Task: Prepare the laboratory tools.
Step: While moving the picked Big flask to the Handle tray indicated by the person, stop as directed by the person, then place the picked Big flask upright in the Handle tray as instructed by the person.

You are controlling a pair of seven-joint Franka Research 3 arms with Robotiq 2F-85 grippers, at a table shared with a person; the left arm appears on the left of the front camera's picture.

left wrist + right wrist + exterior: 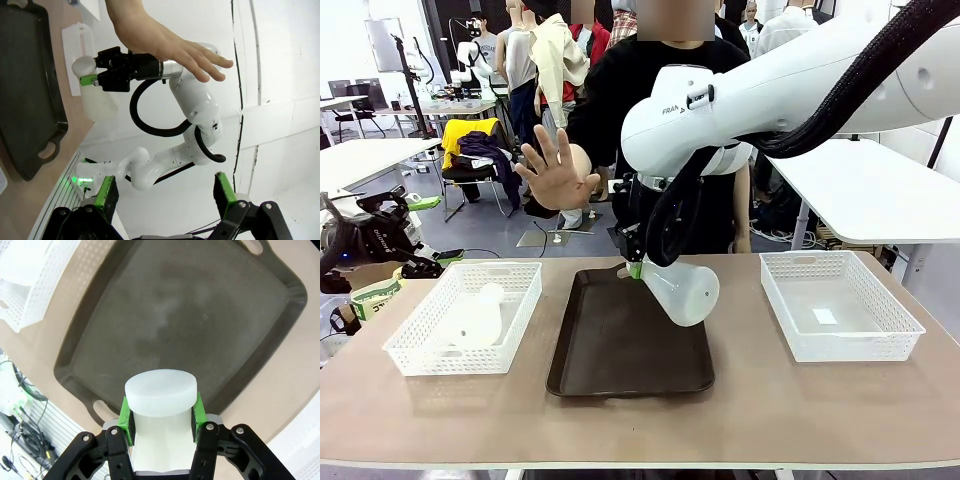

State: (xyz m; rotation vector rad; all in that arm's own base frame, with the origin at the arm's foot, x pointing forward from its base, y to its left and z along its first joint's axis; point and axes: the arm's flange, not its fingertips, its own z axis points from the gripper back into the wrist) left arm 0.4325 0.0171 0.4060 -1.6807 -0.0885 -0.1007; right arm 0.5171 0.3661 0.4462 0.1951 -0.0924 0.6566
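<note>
One flask (685, 292) hangs, neck gripped, from right gripper (636, 268)

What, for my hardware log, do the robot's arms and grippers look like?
The right arm is glossy white, rounded, with dark lettering and a black ribbed hose. The right gripper and left gripper are black with green pads.

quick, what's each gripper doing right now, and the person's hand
Left gripper: open, empty.
Right gripper: closed on a flask, above the tray.
Person's hand: raised, open, holding nothing.
</note>
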